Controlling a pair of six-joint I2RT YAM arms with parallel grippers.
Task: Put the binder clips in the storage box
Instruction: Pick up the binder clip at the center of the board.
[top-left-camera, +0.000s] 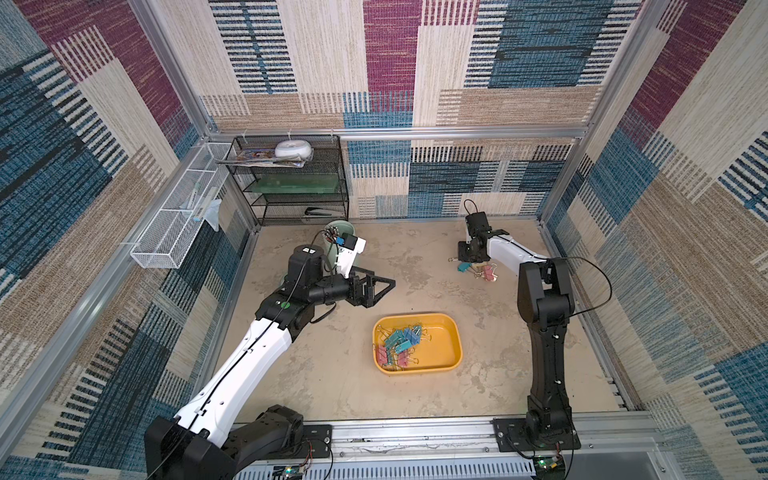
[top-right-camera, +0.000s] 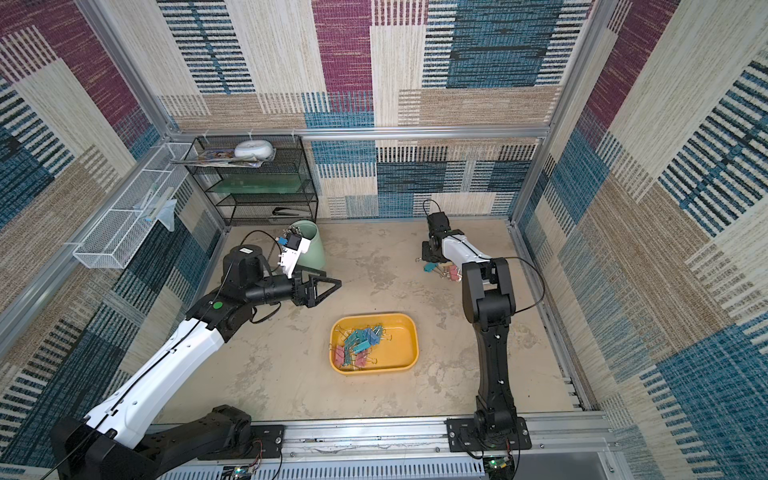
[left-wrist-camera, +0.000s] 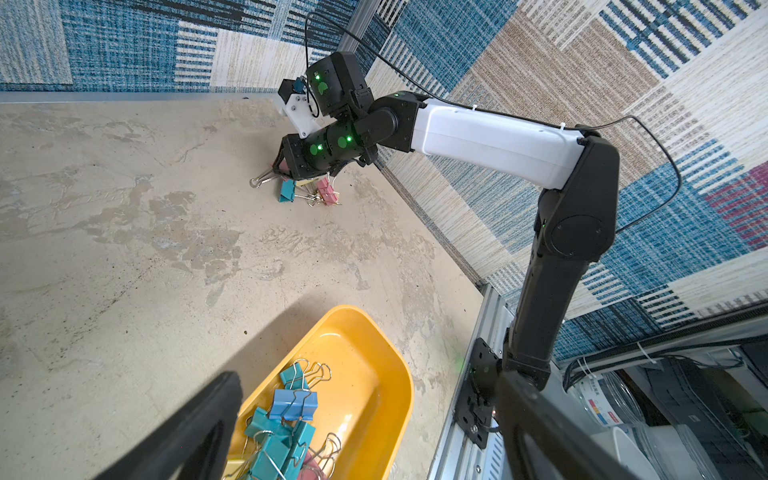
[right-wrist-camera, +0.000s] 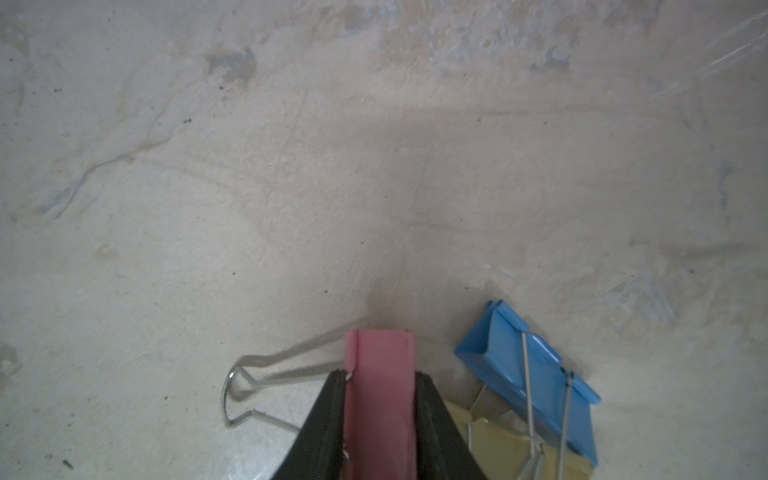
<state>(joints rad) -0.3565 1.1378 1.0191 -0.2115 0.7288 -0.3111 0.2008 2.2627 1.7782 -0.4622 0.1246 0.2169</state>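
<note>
My right gripper (right-wrist-camera: 380, 376) pinches the pink binder clip (right-wrist-camera: 380, 353) crosswise; the storage box (top-left-camera: 440, 349) lies back toward my base.

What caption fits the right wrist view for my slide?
Jaws clamp a pink clip on the table, with a blue clip and a yellow clip beside it.

Binder clips (top-left-camera: 401, 343) lie in the storage box (top-left-camera: 442, 347); other clips (top-left-camera: 489, 272) lie behind, rightward.
</note>
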